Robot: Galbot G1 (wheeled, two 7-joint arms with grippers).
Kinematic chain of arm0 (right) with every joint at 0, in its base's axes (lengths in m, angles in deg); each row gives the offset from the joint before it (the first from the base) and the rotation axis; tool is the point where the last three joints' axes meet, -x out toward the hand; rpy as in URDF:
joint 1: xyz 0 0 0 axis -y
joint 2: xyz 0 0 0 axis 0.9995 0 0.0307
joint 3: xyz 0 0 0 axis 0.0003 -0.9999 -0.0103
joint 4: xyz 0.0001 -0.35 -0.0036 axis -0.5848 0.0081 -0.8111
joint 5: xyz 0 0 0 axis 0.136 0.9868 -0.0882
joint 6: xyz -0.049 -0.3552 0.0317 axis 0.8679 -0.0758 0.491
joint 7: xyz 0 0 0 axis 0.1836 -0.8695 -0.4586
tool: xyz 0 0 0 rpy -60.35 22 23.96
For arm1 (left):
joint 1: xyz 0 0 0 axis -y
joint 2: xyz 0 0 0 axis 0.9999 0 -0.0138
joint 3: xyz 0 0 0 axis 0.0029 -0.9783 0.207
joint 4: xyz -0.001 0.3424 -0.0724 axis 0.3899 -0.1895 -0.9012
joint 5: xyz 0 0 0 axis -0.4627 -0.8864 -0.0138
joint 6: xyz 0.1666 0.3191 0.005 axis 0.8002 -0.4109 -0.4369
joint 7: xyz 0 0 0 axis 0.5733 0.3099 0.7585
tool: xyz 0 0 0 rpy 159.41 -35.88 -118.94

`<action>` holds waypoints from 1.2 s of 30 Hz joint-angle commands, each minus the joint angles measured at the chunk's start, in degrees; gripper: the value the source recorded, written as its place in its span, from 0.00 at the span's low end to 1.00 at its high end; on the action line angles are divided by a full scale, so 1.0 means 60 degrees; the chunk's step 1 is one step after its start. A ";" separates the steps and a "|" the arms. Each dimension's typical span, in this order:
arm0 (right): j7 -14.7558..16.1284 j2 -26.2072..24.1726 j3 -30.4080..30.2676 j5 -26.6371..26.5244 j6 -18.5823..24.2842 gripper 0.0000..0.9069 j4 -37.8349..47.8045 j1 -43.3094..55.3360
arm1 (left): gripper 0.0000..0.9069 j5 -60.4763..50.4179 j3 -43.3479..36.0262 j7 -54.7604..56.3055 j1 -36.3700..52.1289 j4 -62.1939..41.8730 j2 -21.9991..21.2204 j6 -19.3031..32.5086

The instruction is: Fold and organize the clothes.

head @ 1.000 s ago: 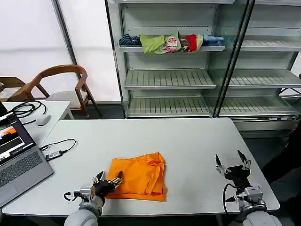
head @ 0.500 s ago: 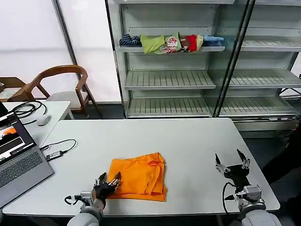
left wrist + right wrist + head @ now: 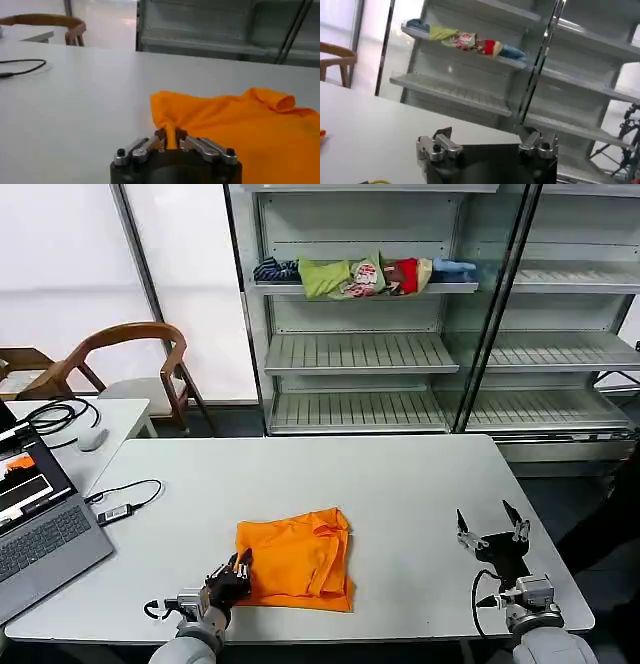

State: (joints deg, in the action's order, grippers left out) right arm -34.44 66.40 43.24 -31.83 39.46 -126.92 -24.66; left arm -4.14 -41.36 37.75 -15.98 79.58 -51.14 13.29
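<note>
The clothes, one bright orange T-shirt [image 3: 297, 556], lie folded in a loose rectangle on the white table [image 3: 400, 484] near its front edge. My left gripper [image 3: 233, 572] sits at the middle of the shirt's left edge, shut on a pinch of orange fabric [image 3: 170, 136] that runs up between its fingers. In the left wrist view the rest of the T-shirt [image 3: 240, 125] spreads away from the left gripper [image 3: 170, 138] with a rolled fold at its far side. My right gripper [image 3: 491, 530] stands open above the table's front right, well apart from the shirt, nothing between its fingers [image 3: 442, 134].
A laptop [image 3: 35, 524] and a cable with adapter [image 3: 120, 506] lie at the table's left. A wooden chair [image 3: 130, 354] stands behind. Green, red and blue garments [image 3: 365, 274] are piled on a shelf of the glass-fronted rack [image 3: 400, 354] beyond the table.
My left gripper has closed on the middle of the shirt's left edge and drawn slightly toward the table's front edge. The right arm has stayed where it was.
</note>
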 commanded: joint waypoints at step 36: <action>0.0017 0.0029 -0.0471 -0.0019 0.0104 1.00 0.0573 0.0782 | 0.02 0.1735 0.6848 -0.2323 -0.0990 0.2097 0.2921 -0.2172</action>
State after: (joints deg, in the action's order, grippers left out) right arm -34.34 66.49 40.33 -31.90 40.01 -123.86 -20.19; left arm 2.92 -5.50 24.61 -19.51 85.25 -38.98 3.45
